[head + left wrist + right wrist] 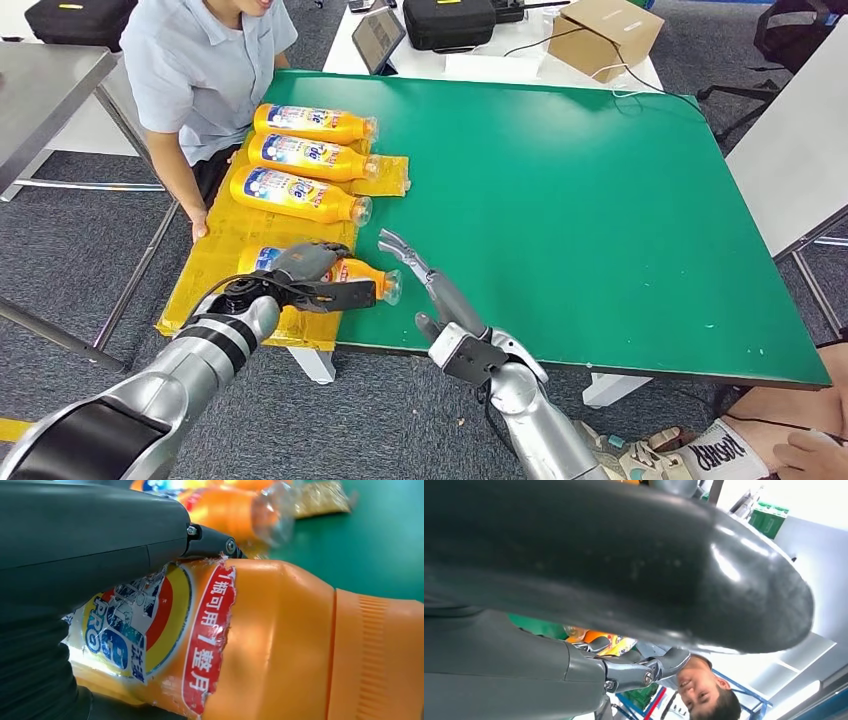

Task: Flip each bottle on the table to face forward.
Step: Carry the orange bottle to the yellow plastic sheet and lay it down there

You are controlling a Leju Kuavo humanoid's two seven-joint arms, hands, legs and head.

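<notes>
At lower left of the head view, the left hand (305,268) grips the nearest orange bottle (362,274), lying on the yellow mat (215,250) on the green bench (600,200). Three more bottles (300,160) lie above it beside a seated person (205,60). At lower centre the right hand (425,280) stretches flat, fingers apparently apart and holding nothing.

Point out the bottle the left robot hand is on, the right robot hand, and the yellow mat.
nearest bottle (362,272), head view, orange shoulder beside the fingers
left robot hand (312,272), head view, back of the hand over the bottle
right robot hand (428,282), head view, outstretched fingers
yellow mat (215,245), head view, bare part
</notes>
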